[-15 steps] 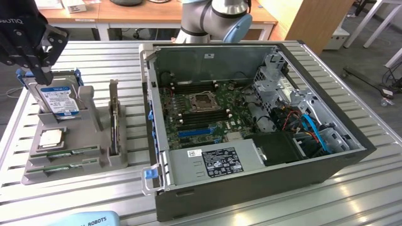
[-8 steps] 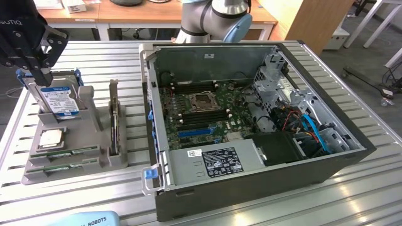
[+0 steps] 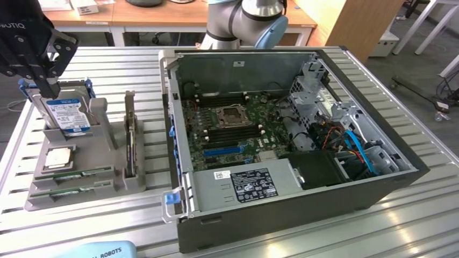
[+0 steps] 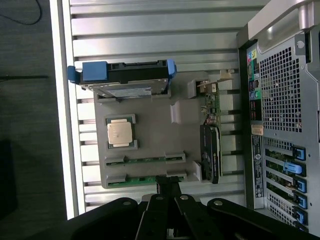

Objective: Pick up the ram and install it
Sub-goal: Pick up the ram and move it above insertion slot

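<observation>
Starting at the gripper (image 3: 47, 90): clenched fully shut, gripping nothing. Hangs up above the grey parts tray (image 3: 107, 185), clear of everything on it. Going by the wrist view, seems lined up roughly over one end of the nearer ram stick (image 4: 145, 177), with the second ram stick (image 4: 145, 160) just beyond it. Further out from the fingertips, can make out the silver processor chip (image 4: 120, 132), then the blue-labelled hard drive (image 4: 125, 82) standing on edge at the far end of the tray. Also an expansion card (image 4: 210, 150) propped upright on the side toward the open computer case (image 3: 287, 220).

Progress-wise: barely started, tbh. Not picked up, not installed. Can see both sticks sitting in their tray slots, and can't spot any stick in the dark memory slots (image 3: 229, 133) beside the CPU socket (image 3: 233, 115) on the motherboard (image 3: 251, 145). So, by my guess, leaves the whole grab and the whole install to do.

Orientation of the nearer stick: lies low in its slot, long axis running across the tray, one end aimed at the case and the other away from it. Runs parallel to its twin.
</observation>
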`<state>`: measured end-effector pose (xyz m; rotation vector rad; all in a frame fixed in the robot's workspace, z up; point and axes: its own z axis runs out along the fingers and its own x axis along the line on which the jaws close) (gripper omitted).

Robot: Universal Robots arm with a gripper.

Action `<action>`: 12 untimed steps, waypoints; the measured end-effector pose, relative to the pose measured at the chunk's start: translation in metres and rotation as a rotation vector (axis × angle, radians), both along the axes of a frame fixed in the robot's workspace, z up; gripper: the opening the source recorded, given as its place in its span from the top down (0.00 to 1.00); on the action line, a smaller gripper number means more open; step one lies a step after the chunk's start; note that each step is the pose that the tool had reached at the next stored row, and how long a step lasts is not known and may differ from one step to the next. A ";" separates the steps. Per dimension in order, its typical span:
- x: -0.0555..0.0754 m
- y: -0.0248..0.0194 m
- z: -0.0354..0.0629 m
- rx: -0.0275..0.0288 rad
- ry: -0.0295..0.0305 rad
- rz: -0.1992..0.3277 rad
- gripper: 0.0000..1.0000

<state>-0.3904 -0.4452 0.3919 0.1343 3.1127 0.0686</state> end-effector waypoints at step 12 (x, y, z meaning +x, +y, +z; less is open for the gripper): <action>0.000 0.0000 -0.0001 0.0000 -0.0001 0.052 0.90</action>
